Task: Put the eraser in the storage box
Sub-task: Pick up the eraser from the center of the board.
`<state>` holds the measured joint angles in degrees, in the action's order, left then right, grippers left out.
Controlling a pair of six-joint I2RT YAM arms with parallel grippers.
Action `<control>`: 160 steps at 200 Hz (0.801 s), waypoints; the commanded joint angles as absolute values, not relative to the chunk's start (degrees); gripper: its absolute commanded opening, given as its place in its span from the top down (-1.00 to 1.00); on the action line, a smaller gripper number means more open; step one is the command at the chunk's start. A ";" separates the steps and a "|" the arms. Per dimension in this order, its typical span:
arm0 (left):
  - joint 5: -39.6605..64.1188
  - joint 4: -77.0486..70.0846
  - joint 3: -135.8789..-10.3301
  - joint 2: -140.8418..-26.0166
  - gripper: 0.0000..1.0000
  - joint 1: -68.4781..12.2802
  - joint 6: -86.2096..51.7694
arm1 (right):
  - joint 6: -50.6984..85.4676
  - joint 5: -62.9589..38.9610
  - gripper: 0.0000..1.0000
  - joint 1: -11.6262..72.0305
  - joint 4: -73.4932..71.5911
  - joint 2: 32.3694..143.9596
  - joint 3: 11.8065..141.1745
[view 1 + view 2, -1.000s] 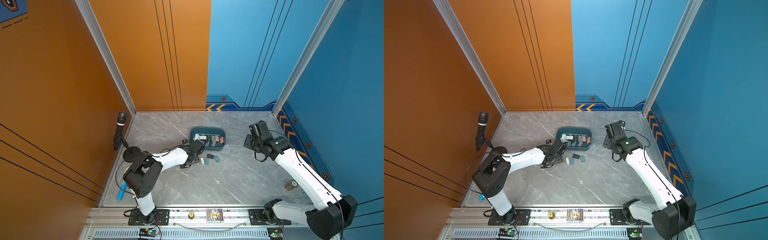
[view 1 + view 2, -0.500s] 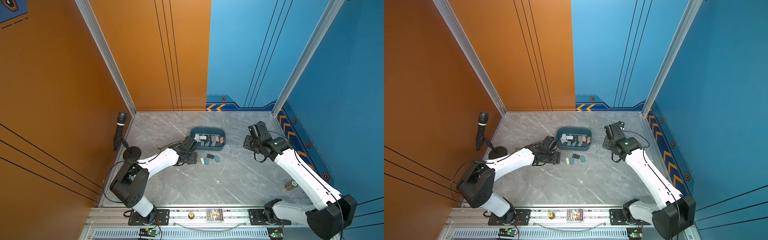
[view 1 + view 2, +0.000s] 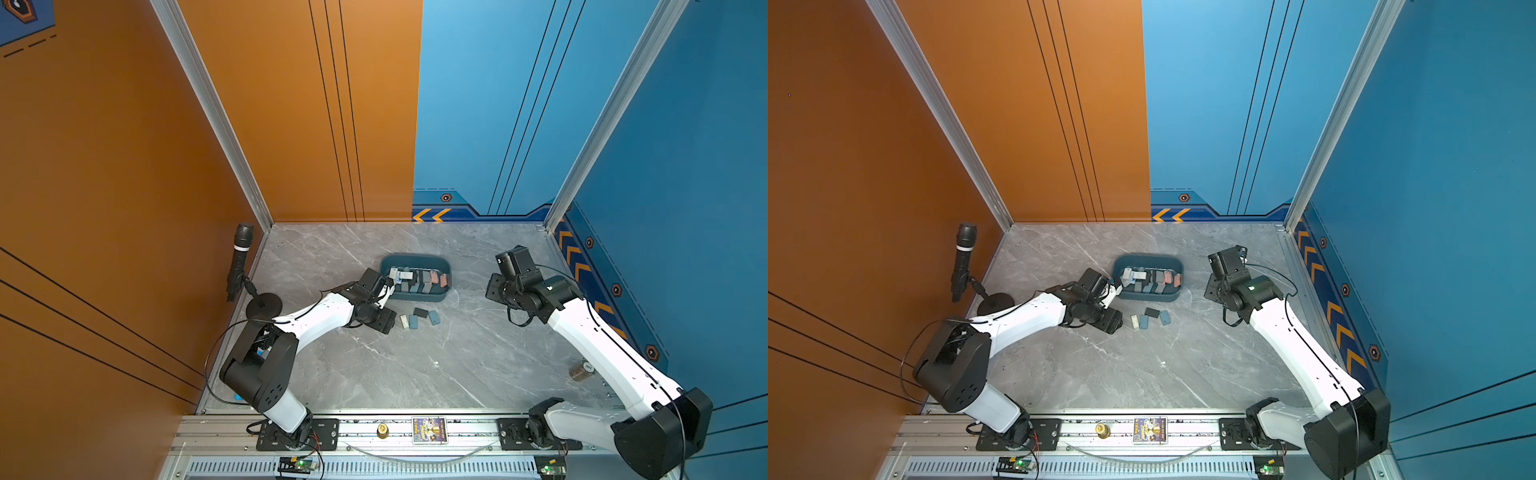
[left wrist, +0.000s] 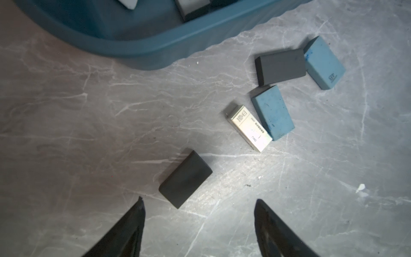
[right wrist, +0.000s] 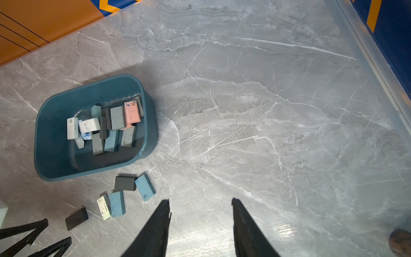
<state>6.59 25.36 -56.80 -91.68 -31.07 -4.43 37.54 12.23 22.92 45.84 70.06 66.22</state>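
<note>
Just ahead of the left gripper [image 4: 199, 200], whose jaws stand wide and empty, a black eraser [image 4: 185, 179] lies flat on the grey marbled table [image 4: 89, 133]. It is a plain matt block with softened edges and no marking. Past it lie a cream-sleeved eraser [image 4: 250, 128] with print too small to read, a blue eraser [image 4: 272, 112] against its side, a dark grey eraser [image 4: 281, 66] and a paler blue eraser [image 4: 324, 62]. All lie outside the storage box [image 4: 155, 51], a teal tub nearer the table's far edge, which holds many erasers. A pink eraser [image 5: 131, 111] inside it reads "4B". The right gripper [image 5: 200, 200] hovers partly open, empty, over bare table.
</note>
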 commanded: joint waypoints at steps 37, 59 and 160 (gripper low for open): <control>6.50 30.50 -60.35 -94.67 -0.55 -30.59 5.42 | 37.99 11.71 0.05 22.68 46.84 67.51 65.40; 6.88 30.87 -60.49 -95.90 -0.56 -30.61 6.49 | 38.14 11.63 0.05 22.67 47.18 67.30 65.30; 2.18 32.07 -62.80 -103.47 -0.50 -31.46 8.37 | 41.11 11.94 0.05 25.74 46.79 67.37 63.99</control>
<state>3.99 30.26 -61.54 -101.43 -30.87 7.11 39.13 11.81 24.53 45.93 68.03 64.99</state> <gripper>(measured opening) 0.763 0.475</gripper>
